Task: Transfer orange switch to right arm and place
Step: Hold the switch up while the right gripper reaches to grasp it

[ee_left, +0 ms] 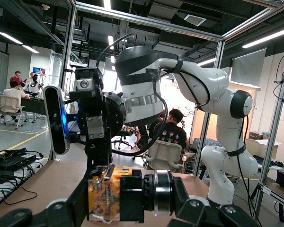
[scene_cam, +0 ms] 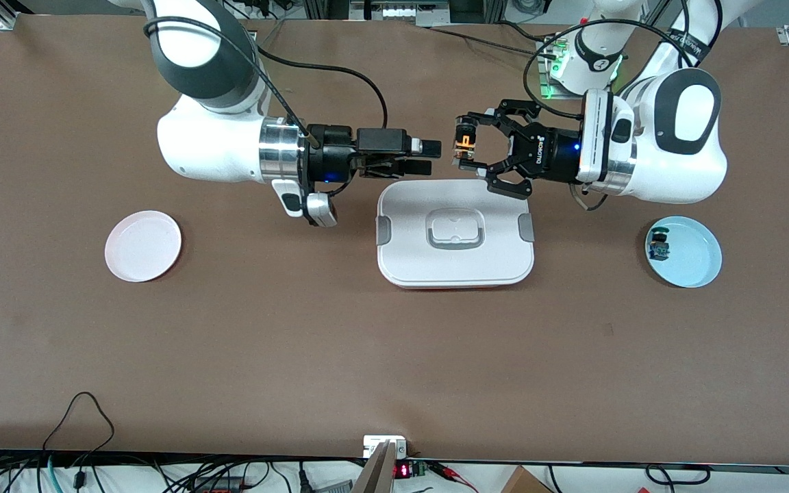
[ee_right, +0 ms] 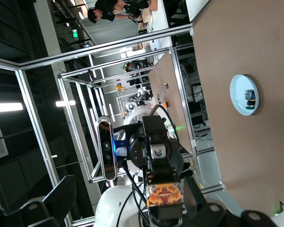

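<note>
Orange switch (scene_cam: 464,142) between left gripper (scene_cam: 467,146) fingers, apart from right gripper (scene_cam: 429,157).

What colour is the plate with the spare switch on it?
Light blue: the plate at the left arm's end of the table, clearest in the front view.

- A white lidded container (scene_cam: 455,236) sits mid-table, grey clips at both ends.
- A pink plate (scene_cam: 142,245) lies toward my right arm's end of the table.
- A light blue plate (scene_cam: 692,255) lies toward my left arm's end.
- On that blue plate rests a small blue-bodied switch (scene_cam: 659,245), near its rim.
</note>
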